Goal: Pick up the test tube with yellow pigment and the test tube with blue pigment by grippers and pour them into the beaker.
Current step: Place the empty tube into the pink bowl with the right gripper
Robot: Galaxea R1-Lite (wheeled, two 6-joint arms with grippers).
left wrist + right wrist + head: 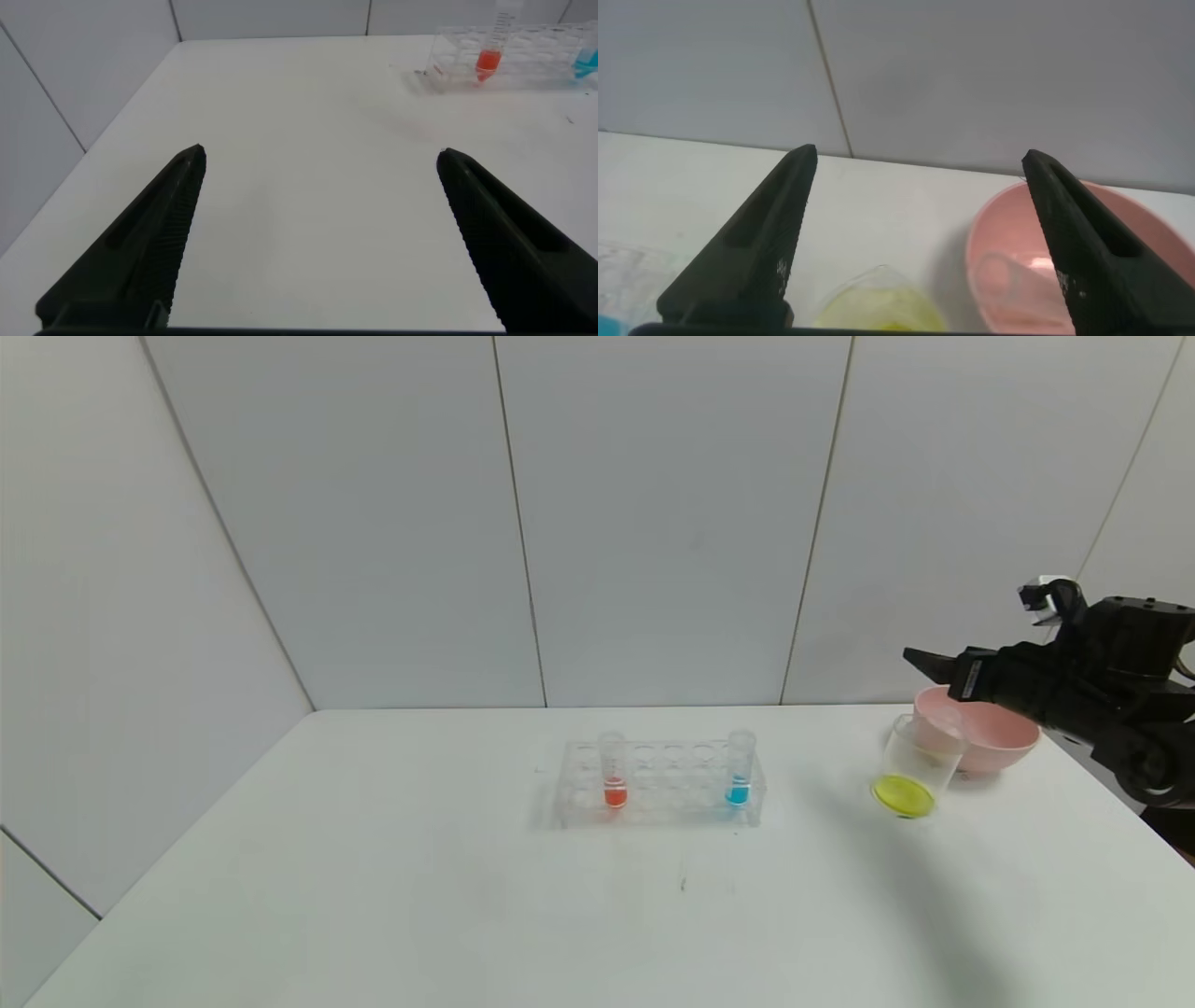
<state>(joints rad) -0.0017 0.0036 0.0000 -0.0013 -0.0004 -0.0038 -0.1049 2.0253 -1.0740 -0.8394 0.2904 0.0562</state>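
- The right gripper hangs above the far right part of the desk, over the pink bowl; its jaws stand wide apart with nothing between them.
- The right wrist view shows the two black fingers spread, with the bowl and the rim of the beaker below them.
- The beaker stands on the desk just in front of the bowl, to the bowl's left, apparently touching it. It has yellow liquid in its base.
- A clear tube lies inside the bowl; whether anything is left in it cannot be told.
- The rack sits near the middle of the desk, well apart from the beaker.
- The tube with blue liquid stands upright in the right end of the rack.
- The tube with orange liquid stands upright nearer the rack's left end, with several bare holes between the two tubes.
- Between rack and beaker the desk surface is bare.
- The left gripper is outside the head view; its own camera shows its jaws wide apart and holding nothing, low over the left part of the desk, with the rack and orange tube far ahead of it.
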